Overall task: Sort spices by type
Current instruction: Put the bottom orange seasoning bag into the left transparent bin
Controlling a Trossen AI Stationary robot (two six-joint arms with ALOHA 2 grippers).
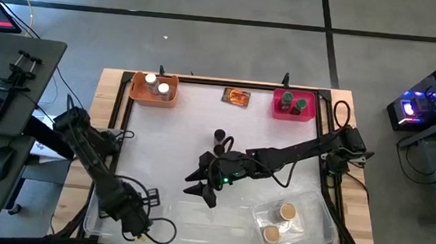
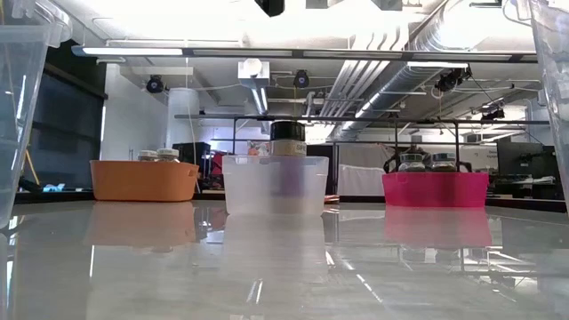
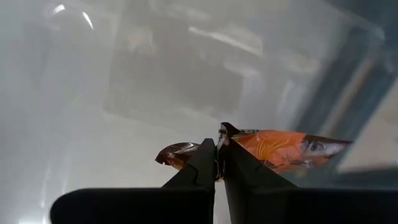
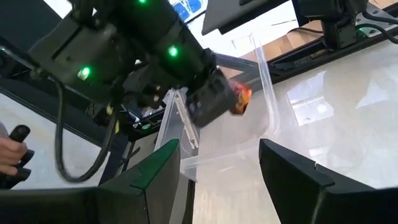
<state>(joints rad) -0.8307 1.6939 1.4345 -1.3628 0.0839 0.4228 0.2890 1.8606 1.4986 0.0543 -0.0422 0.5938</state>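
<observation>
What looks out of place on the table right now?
One spice sits unsorted: an orange packet flat at the far edge between the orange bin and pink bin. The left tool is shut on another packet over a clear tray. Nothing looks spilled or damaged.

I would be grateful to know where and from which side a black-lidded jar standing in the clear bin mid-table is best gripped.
Grip the black-lidded jar across its round body just under the lid, coming straight down from above. It stands upright in a clear bin beside another dark-lidded jar, so not every side is free, and the right gripper, open, is nearest.
</observation>
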